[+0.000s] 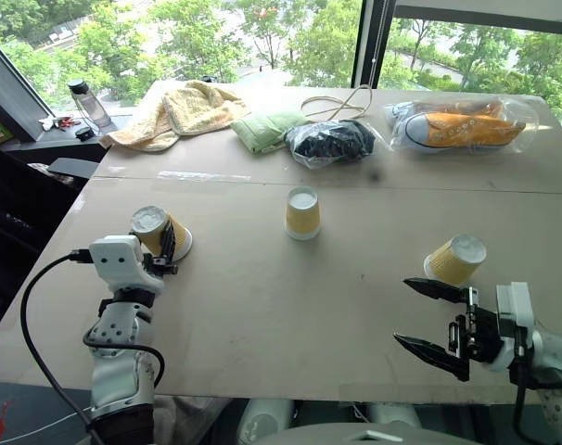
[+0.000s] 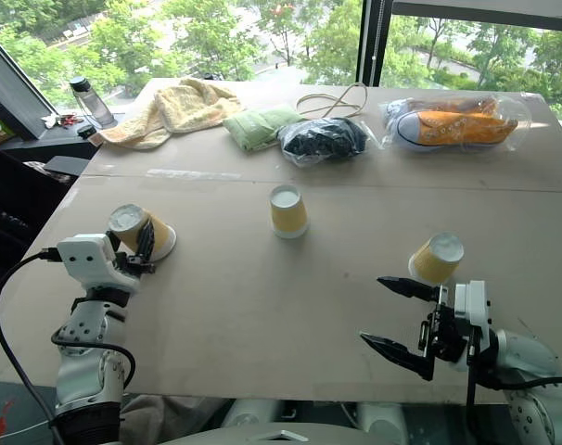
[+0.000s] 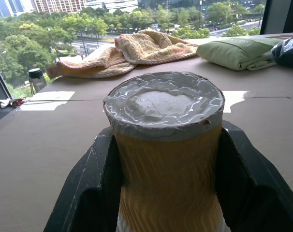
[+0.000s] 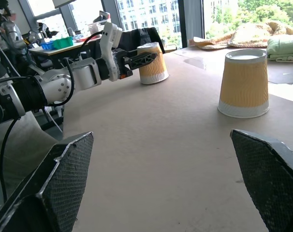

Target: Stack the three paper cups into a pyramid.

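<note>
Left eye view: three cups, all upside down on the table (image 1: 262,315). L cup (image 1: 157,229) sits near the table's left edge, upright-inverted, with the L gripper (image 1: 167,248) closed on its sides. Mid cup (image 1: 302,213) stands upright-inverted at centre, well apart from the others. R cup (image 1: 454,260) is upright-inverted, just beyond the R gripper (image 1: 432,318), which hangs wide open w/ nothing in it. No pyramid yet; cups are spread wide. Clutter at the far edge: towel (image 1: 174,113), green cloth (image 1: 267,128), black bag (image 1: 332,142), bagged shoes (image 1: 462,125), bottle (image 1: 88,104).

Right eye view: same layout. L cup stands flat, its rim on the surface, so the grip looks square.

Left wrist view: cup fills the gap between both fingers (image 3: 91,186), touching each side; white base faces the camera.

Right wrist view: own fingers spread, empty. Mid cup (image 4: 244,83) near, L gripper and its cup (image 4: 152,63) farther off.

Risks, as I judge them: paper walls are thin, so a hard squeeze could crush or oval the L cup and spoil stacking. Loose hold could set it down crooked or let it slip on lift. Base pair needs to end up just beside each other; a gap too wide and the top cup drops through. R cup could tip if nudged by the open fingers.
</note>
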Available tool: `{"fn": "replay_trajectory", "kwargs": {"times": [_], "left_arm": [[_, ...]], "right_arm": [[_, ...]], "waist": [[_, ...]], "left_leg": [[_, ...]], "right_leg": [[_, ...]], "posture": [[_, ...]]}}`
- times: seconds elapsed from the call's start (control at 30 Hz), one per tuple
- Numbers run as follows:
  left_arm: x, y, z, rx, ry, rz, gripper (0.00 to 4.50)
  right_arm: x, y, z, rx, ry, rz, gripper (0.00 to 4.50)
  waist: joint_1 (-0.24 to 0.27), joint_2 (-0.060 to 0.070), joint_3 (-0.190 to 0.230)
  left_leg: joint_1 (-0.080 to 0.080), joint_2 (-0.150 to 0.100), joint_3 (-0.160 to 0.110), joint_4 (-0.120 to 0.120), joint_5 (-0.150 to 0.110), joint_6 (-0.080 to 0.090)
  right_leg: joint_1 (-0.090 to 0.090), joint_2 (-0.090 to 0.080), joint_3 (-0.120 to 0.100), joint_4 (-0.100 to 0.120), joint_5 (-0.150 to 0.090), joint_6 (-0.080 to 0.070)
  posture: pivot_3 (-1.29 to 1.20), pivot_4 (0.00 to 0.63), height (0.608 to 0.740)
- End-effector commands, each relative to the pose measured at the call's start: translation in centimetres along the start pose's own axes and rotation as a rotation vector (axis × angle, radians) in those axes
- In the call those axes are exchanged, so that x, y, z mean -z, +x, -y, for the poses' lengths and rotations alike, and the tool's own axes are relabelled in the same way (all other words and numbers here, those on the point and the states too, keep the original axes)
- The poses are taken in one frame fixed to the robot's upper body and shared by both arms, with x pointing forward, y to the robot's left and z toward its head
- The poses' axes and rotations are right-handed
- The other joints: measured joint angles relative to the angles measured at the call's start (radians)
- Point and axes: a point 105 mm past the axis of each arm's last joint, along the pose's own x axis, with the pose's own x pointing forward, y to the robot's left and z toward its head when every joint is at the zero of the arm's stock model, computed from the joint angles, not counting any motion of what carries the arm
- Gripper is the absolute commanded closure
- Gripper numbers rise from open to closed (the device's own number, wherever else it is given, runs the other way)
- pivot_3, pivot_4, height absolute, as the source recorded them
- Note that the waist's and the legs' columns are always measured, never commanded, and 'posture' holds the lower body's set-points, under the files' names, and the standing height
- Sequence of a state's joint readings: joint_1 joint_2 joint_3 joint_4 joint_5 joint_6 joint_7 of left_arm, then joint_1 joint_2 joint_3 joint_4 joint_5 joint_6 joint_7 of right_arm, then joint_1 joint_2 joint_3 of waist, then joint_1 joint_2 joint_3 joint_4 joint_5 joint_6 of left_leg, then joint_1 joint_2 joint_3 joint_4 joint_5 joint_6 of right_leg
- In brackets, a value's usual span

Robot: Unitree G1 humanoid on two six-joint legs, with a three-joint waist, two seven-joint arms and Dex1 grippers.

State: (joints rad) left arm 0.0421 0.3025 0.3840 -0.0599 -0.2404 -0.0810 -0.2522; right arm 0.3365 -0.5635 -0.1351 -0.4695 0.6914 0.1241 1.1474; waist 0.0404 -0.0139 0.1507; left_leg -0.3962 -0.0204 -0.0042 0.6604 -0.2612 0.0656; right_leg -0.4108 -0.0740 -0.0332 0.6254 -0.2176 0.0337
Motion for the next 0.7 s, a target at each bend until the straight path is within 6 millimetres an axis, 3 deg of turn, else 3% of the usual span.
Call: {"fn": "replay_trajectory", "kwargs": {"times": [0.03, 0.17, 0.3, 0.5, 0.7], "left_arm": [[-1.9, 0.5, 0.5, 0.056, 0.034, 0.066, 2.55], [-3.1, 0.7, 4.5, 0.326, 0.036, 0.104, 2.55], [-4.2, -0.5, 9.4, 0.684, -0.023, 0.138, 2.55], [-4.7, -1.7, 14.3, 1.040, -0.055, 0.149, 2.55], [-4.6, -1.9, 20.9, 1.341, -0.102, 0.152, 2.55]], "right_arm": [[-1.0, 0.3, -0.3, -0.009, -0.045, 0.031, 0.00], [-1.0, 0.1, -0.2, 0.005, -0.049, 0.033, 0.00], [-1.1, 0.0, -0.1, 0.020, -0.057, 0.034, 0.00], [-1.1, 0.0, 0.0, 0.037, -0.063, 0.036, 0.00], [-1.3, -0.2, 0.4, 0.067, -0.082, 0.039, 0.00]], "waist": [[0.000, 0.000, 0.000], [0.001, 0.000, 0.000], [-0.001, 0.000, 0.000], [-0.002, 0.002, -0.001], [0.002, 0.002, -0.001]], "left_leg": [[0.000, 0.000, 0.000, 0.000, 0.000, 0.000], [0.000, 0.000, 0.000, 0.000, 0.000, 0.000], [0.000, 0.000, 0.000, 0.000, 0.000, 0.000], [0.000, 0.000, 0.000, 0.000, 0.000, 0.000], [-0.001, -0.001, 0.000, 0.004, 0.000, 0.000]], "right_leg": [[0.000, 0.000, 0.000, 0.000, 0.000, 0.000], [0.000, 0.000, 0.000, 0.000, 0.000, -0.001], [0.000, -0.001, 0.000, 0.000, 0.000, -0.001], [0.000, 0.000, 0.000, 0.000, -0.001, -0.001], [0.001, 0.002, -0.001, 0.001, 0.000, -0.001]], "posture": [[0.00, 0.150, 0.740], [0.00, 0.150, 0.740], [0.00, 0.150, 0.740], [0.00, 0.150, 0.740], [0.00, 0.150, 0.740]]}}
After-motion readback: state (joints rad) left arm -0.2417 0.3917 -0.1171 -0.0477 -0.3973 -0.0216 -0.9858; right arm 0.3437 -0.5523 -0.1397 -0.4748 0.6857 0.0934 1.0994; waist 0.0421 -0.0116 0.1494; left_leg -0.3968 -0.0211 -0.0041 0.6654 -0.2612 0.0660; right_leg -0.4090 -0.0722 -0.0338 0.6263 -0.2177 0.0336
